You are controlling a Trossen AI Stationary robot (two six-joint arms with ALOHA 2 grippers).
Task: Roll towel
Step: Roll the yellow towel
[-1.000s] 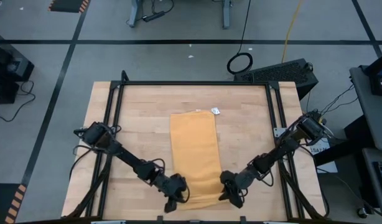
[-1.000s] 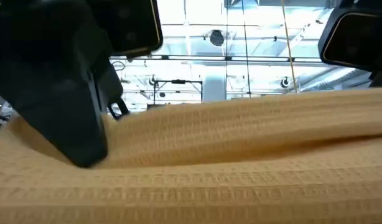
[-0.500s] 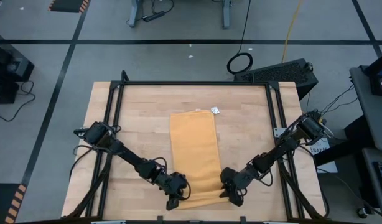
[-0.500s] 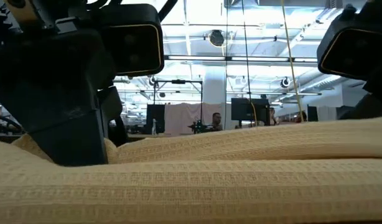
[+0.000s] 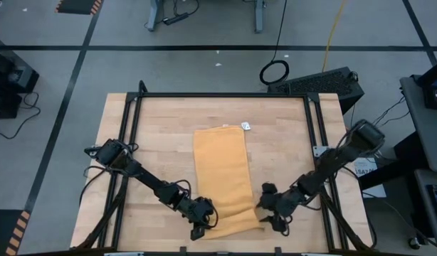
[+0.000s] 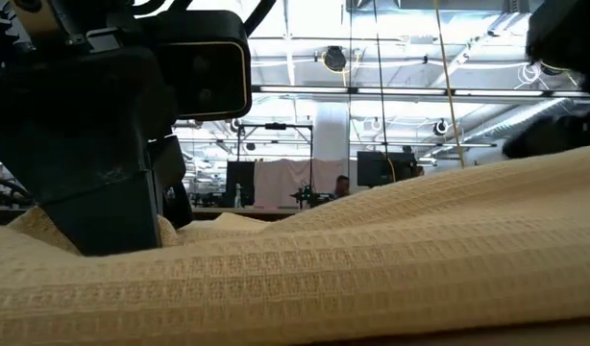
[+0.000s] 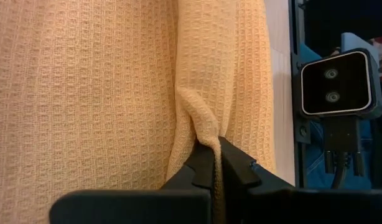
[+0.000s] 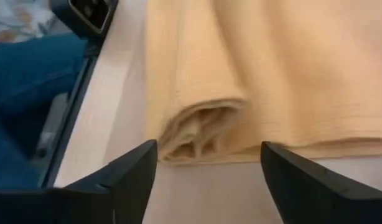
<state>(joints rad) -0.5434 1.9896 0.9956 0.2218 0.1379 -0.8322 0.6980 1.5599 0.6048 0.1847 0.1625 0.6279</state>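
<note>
Towel [image 5: 221,174] tag [image 5: 246,126] unreadable; left pincer [image 5: 202,226] pinches rolled edge.

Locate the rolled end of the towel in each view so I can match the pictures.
High view: rolled end at the towel's near edge, between both hands.
Low view: fills the foreground.
Left wrist view: fold pinched in the left hand.
Right wrist view: open roll end ahead of the right hand.
Shared landmark: the roll itself.
</note>
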